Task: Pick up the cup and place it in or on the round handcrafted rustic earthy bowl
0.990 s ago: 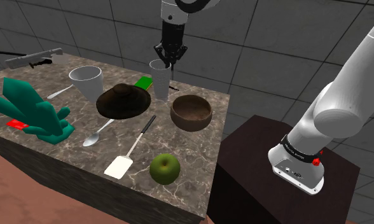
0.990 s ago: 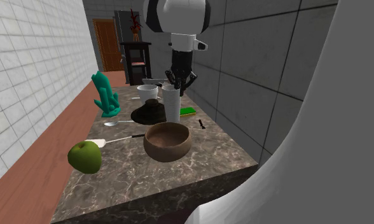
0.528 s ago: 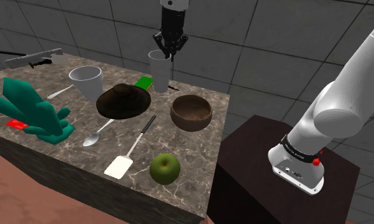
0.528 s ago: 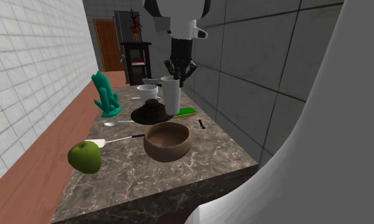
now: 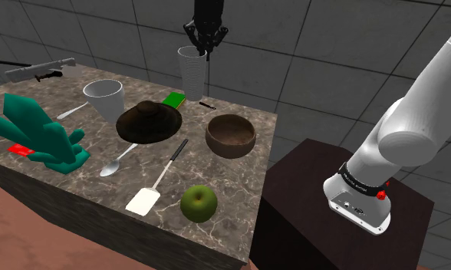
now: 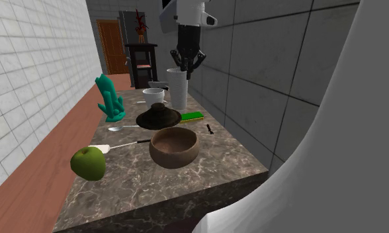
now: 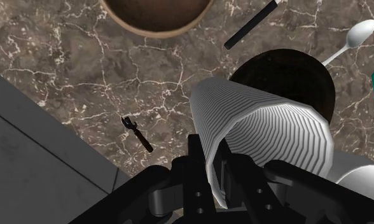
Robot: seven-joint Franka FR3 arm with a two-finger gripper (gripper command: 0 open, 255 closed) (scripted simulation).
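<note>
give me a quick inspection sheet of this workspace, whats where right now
surface: dark marbled stone countertop, crowded
job's things: ribbed white cup clasped at its rim, apart from the bowl; brown bowl empty
clutter: green apple, white spatula, spoon, dark hat, wide white cup, teal figure
grippers: black gripper shut on the cup's rim
cables: nothing seen
surroundings: grey tiled wall, wooden door
</note>
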